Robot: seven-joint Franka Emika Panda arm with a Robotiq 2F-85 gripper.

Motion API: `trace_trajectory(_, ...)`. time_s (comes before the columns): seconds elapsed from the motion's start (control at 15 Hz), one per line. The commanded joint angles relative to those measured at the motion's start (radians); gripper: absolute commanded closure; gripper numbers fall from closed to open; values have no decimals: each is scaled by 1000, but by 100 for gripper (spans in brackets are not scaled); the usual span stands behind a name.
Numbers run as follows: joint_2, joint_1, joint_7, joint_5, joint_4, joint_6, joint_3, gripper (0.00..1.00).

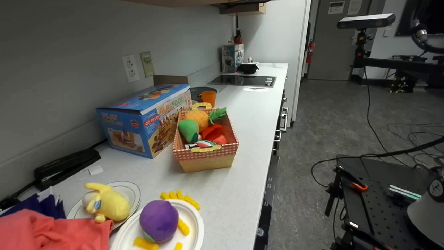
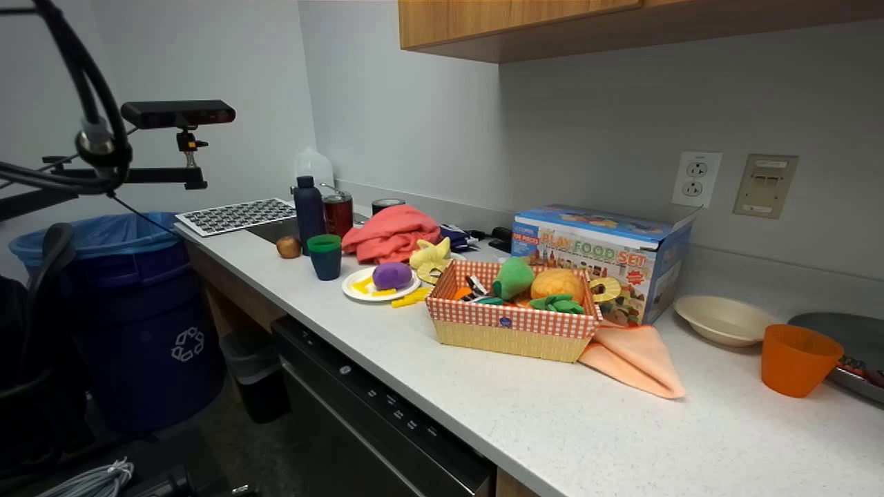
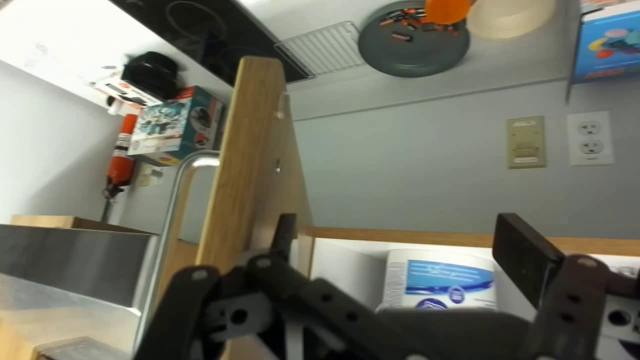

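Observation:
In the wrist view, which stands upside down, my gripper [image 3: 397, 225] is open with its fingers wide apart and nothing between the tips. It faces an open wooden upper cabinet, whose edge [image 3: 400, 236] runs behind the fingers. A white tub [image 3: 440, 280] with a blue label sits inside the cabinet, partly hidden by the gripper body. The open cabinet door [image 3: 255, 150] with a metal handle [image 3: 172, 210] stands by the right finger. I cannot tell whether the finger touches it. The gripper is out of view in both exterior views.
A checkered basket [image 2: 511, 335] of toy food and a play food box [image 1: 130, 121] stand on the counter [image 1: 242, 139]. A plate [image 1: 194, 225] holds a purple toy. An orange cup [image 2: 798, 362], a bowl [image 2: 725, 324] and a grey pan [image 3: 415, 55] sit along the counter.

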Motion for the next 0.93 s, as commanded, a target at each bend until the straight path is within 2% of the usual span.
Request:
trace_trajectory(0.0, 26, -118, 33, -92, 17, 23, -2, 0)
trace_trajectory(0.33, 78, -203, 43, -139, 68, 15, -44, 0)
trace_trajectory(0.87, 257, -248, 63, -123, 236, 57, -122, 0)
